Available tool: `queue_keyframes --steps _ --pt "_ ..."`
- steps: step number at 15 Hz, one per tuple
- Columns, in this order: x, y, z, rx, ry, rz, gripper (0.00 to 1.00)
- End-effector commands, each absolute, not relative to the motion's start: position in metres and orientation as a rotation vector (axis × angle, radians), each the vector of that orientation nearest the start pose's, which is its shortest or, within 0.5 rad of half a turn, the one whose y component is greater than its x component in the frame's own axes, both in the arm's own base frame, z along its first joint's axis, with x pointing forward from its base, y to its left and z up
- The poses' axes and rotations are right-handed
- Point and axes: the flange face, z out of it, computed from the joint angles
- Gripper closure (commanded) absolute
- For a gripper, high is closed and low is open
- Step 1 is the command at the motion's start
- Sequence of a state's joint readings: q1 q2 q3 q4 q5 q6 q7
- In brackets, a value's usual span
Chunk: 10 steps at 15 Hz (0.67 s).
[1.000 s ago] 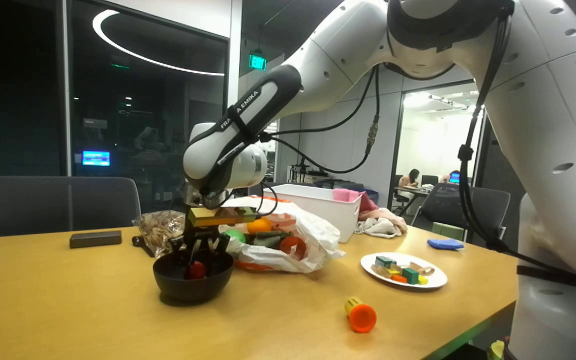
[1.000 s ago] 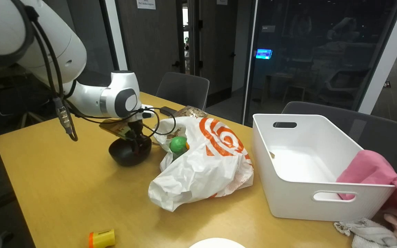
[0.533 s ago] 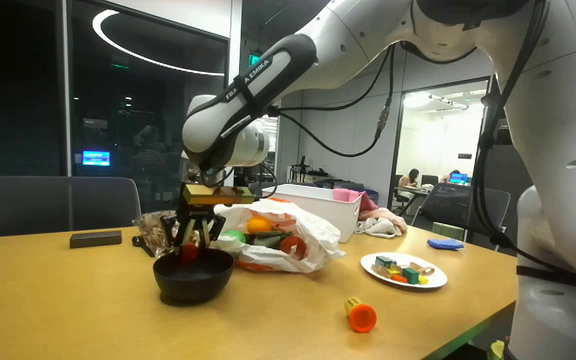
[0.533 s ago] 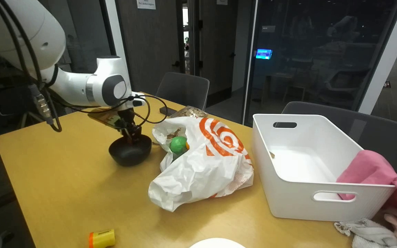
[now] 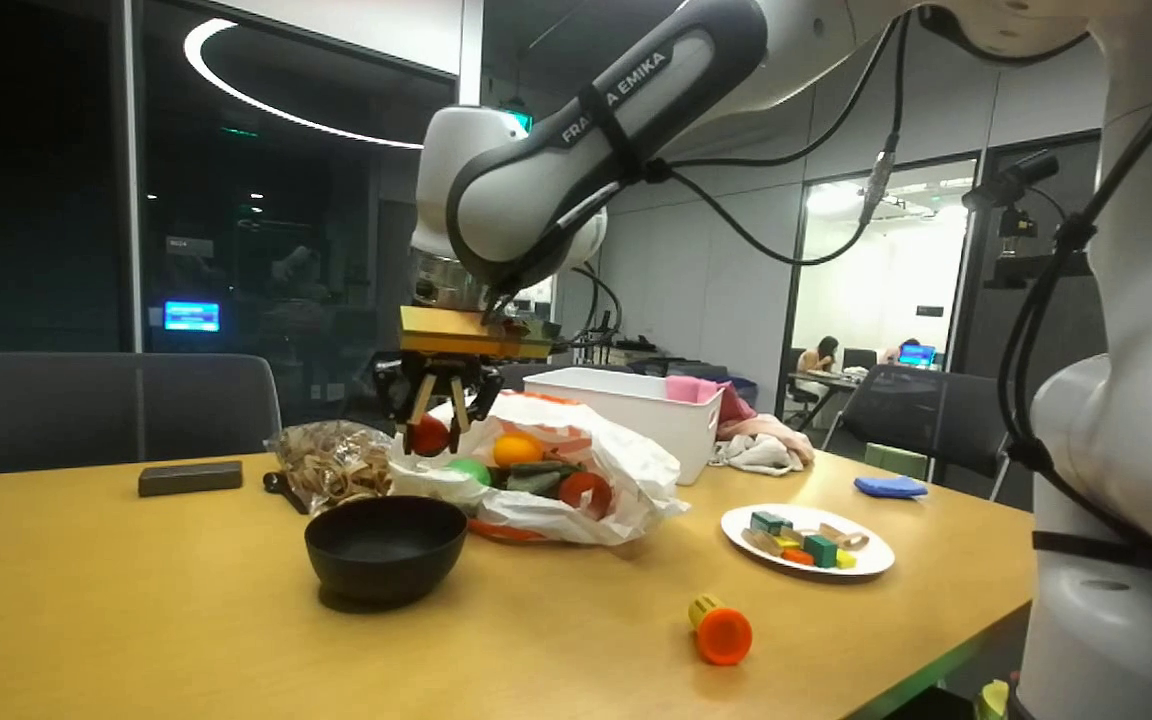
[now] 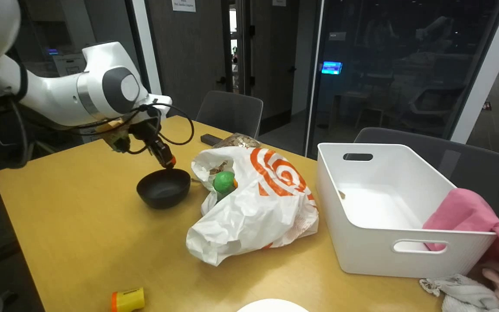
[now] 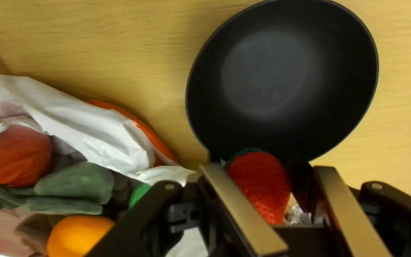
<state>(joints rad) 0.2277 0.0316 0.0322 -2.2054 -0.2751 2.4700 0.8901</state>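
Aloft, claw (image 5: 432, 438) pinches dimpled, tapering strawberry (image 7: 262, 184); nearby, round matte bowl (image 7: 268, 75), crumpled bag (image 6: 249, 221).

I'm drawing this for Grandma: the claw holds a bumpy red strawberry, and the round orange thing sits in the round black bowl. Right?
Not quite: the round orange thing is in the white plastic bag, not the black bowl, as the wrist view shows. The claw does hold the red strawberry.

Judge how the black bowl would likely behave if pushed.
The black bowl looks stiff, judging by its even, round rim. Pushed low, it may slide, standing upright on the table; pushed high, it could tip, tapering toward its base.
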Motion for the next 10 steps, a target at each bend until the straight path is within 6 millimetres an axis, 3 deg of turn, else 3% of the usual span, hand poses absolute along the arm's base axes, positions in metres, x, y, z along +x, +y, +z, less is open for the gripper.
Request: queue_keyframes --steps 1,5,10 --pt "0.518 0.158 0.404 -3.079 0.886 -0.562 0.76" --pt "0.511 0.171 0.398 -3.121 1.051 -0.52 0.76" --pt "0.505 0.175 0.395 -3.181 1.132 -0.509 0.76"
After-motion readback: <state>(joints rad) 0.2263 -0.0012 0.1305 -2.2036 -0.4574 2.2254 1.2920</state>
